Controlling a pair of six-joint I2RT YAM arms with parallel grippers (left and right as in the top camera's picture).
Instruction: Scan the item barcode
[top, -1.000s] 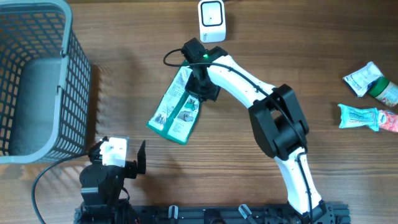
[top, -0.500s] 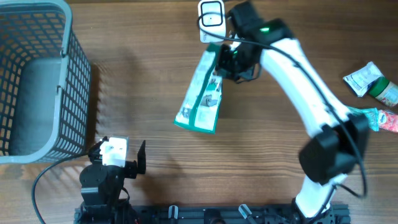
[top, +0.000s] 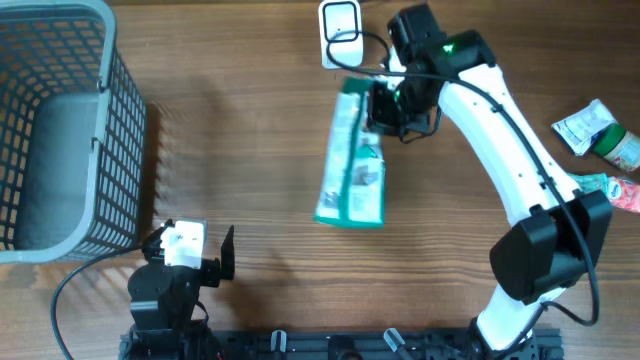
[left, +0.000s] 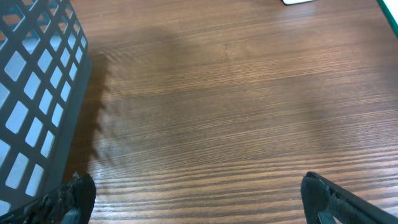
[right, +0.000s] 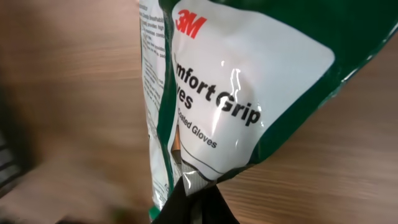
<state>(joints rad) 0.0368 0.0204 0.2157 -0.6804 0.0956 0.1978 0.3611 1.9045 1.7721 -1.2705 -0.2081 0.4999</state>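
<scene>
Right gripper (top: 388, 104) is clamped shut on the right long edge of the green and white glove packet (top: 352, 165), pinching it just beside the little white scanner (top: 340, 32) at the far side of the table (top: 250, 120). The packet's long side runs from the scanner end back toward the robot, almost straight, with the loose bottom end drifting a touch to the left. From the right wrist camera you get the printed "3M Comfort Grip" face, with a crease running down its length. I can't tell whether the bottom end touches the wood. Left gripper (top: 205, 250) sits by the near corner of the grey basket (top: 100, 130), jaws spread wide with nothing in them. A few other packets (top: 590, 150) lie well off at the right edge.
</scene>
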